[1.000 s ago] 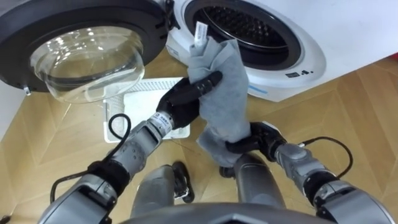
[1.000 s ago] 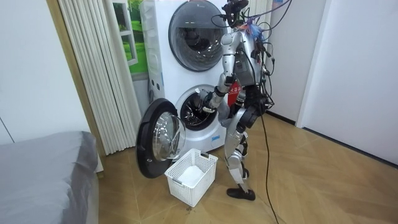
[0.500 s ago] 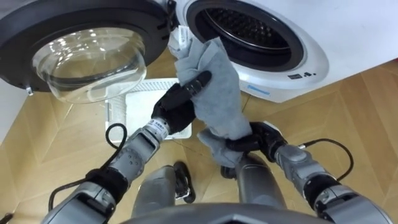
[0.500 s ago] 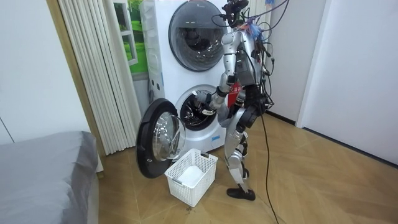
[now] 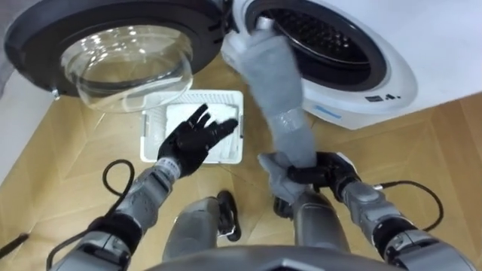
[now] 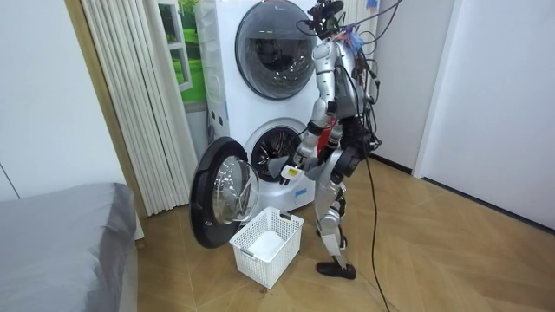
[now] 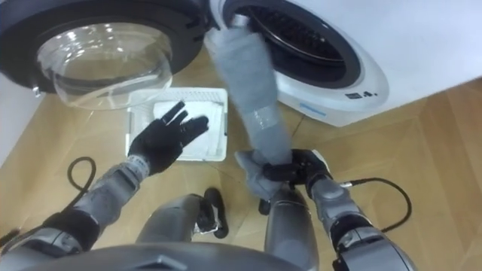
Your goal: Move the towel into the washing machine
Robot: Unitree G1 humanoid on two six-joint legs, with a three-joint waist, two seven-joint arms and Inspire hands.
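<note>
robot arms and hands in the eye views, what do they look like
The left hand and the right hand are both black, human-shaped and jointed. The right hand has a small white patch on its back. A pale ringed cuff sits at the left wrist. The forearms are rounded grey segments with darker bands, and a thin black cable loops out beside each one.

Bright, even indoor light, soft shadows on the floor and white glints on the door glass.
</note>
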